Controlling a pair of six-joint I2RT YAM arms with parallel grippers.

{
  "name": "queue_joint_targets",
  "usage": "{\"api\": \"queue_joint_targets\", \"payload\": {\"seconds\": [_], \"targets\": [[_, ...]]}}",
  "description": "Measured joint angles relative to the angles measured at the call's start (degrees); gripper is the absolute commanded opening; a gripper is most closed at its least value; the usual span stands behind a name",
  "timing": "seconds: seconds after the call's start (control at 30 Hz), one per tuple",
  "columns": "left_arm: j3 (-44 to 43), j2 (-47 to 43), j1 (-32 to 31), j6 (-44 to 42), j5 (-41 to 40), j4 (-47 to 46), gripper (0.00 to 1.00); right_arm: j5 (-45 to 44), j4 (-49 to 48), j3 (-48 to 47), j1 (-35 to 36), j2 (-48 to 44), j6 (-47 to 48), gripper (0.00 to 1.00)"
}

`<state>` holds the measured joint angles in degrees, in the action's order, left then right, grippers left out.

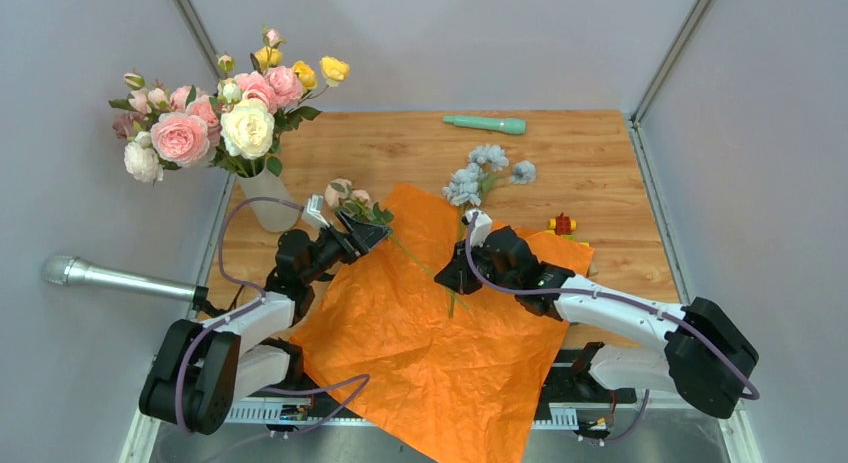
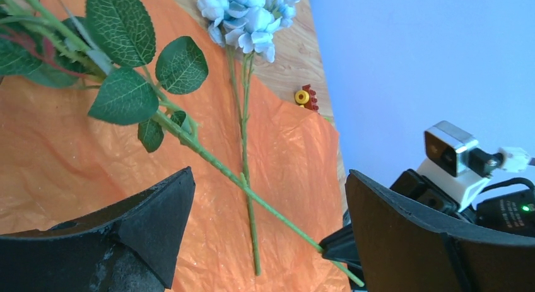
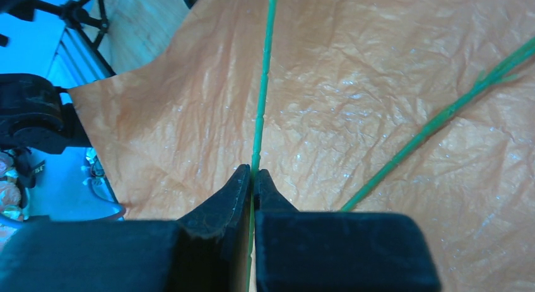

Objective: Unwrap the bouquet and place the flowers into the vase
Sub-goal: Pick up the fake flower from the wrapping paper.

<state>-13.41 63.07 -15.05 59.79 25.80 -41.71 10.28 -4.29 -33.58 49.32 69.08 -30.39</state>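
paper (image 1: 440,353): crinkled, slight sheen | table (image 1: 600,153): wood grain | vase (image 1: 263,201): matt

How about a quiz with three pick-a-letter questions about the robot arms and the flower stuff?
1. Where is the teal stick?
A. Hanging in the air
B. On the bare wood of the table, beyond the paper
C. Tucked under the paper

2. What colour is the unfolded paper?
A. Green
B. White
C. Orange

3. What is the right gripper doing?
A. Shut on a green stem
B. Standing wide open
C. Shut on nothing

Answers:
1 B: the top view shows the stick lying on wood near the back edge, apart from the paper.
2 C: the crinkled sheet is orange in every view.
3 A: the right wrist view shows it pinching the stem.
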Motion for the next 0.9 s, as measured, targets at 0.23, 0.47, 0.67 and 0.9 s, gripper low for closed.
{"api": "queue_joint_targets", "payload": {"seconds": [0.23, 0.47, 0.67, 0.9], "targets": [[1.33, 4.46, -0.74, 0.81, -0.61, -2.75, 0.96, 2.4, -3.26, 1.25, 0.0, -1.36, -0.09, 0.0], [2.05, 10.51, -1.36, 1.01, -0.85, -5.38, 0.95, 3.69, -3.87, 2.08, 0.0, -1.36, -0.2, 0.0], [2.64, 16.87, -1.79, 2.25, -0.9, -9.99, 0.71, 4.61, -4.68, 2.1, 0.11, -1.18, -0.2, 0.0], [2.67, 21.16, -1.86, 3.98, -1.18, -15.08, 0.45, 5.14, -4.74, 2.1, 0.48, -0.87, -0.15, 0.0]]}}
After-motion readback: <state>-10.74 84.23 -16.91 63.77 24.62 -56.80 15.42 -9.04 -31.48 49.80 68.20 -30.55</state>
